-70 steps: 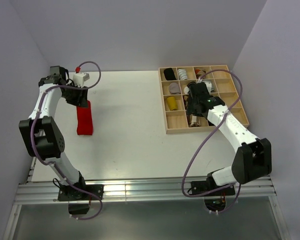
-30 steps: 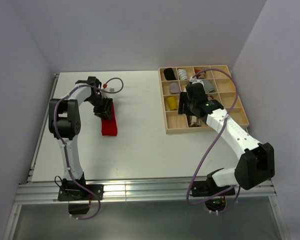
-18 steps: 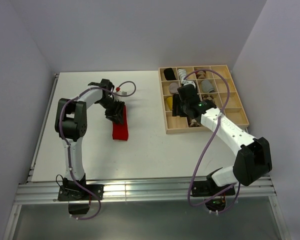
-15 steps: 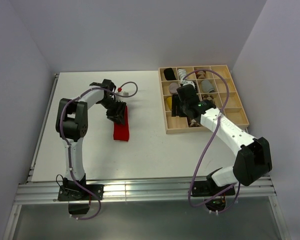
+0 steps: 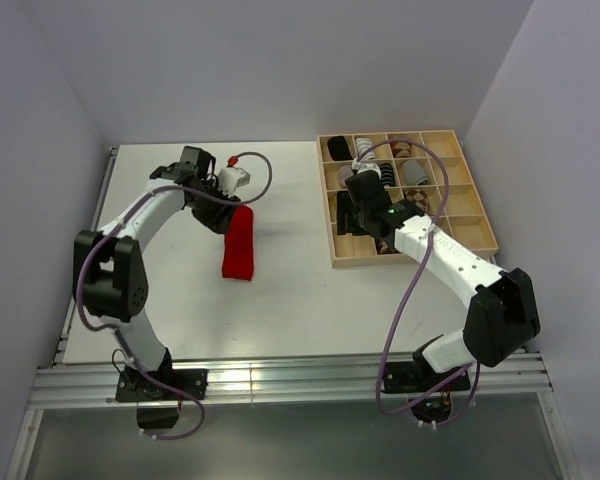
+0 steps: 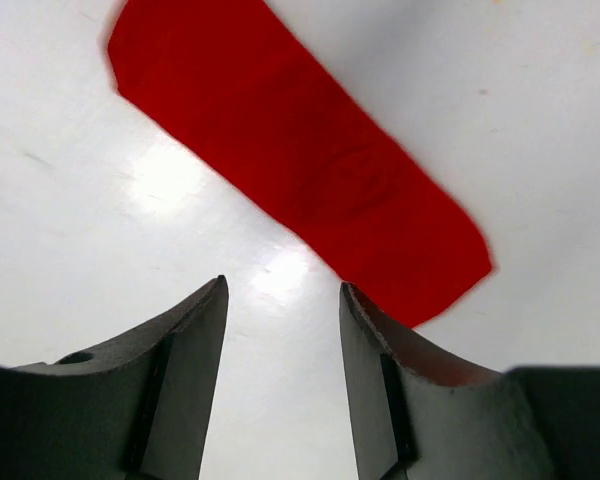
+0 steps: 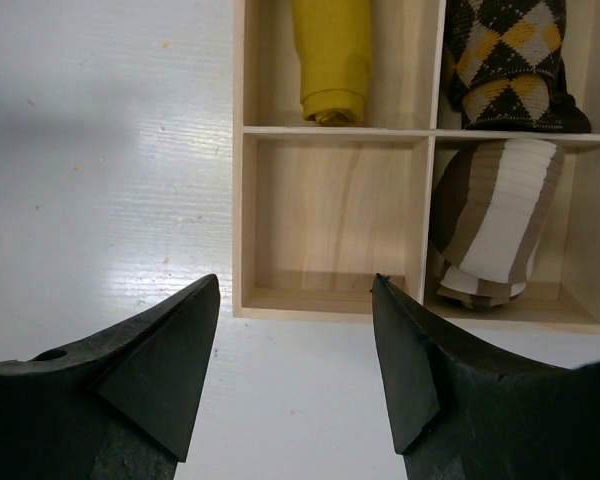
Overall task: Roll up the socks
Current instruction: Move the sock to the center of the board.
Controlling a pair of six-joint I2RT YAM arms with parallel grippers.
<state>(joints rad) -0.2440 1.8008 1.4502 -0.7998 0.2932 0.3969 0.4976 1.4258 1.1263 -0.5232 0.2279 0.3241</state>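
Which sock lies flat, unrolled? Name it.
The red sock, flat on the table by the left tool; the striped sock, argyle sock and yellow sock sit bundled in the wooden tray.

A wooden tray [image 7: 238, 200] lies on my white bench [image 5: 180, 300]. Its left column holds a yellow bundle [image 7: 332, 55], an argyle one [image 7: 510, 60] just right, a black one [image 5: 338, 149] at the tray's far-left corner.

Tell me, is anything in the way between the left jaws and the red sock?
No, nothing visible is. The red sock lies flat on the white table, just ahead of the open left jaws. Only bare tabletop shows between them, and the sock's near end is already close to one jaw tip.
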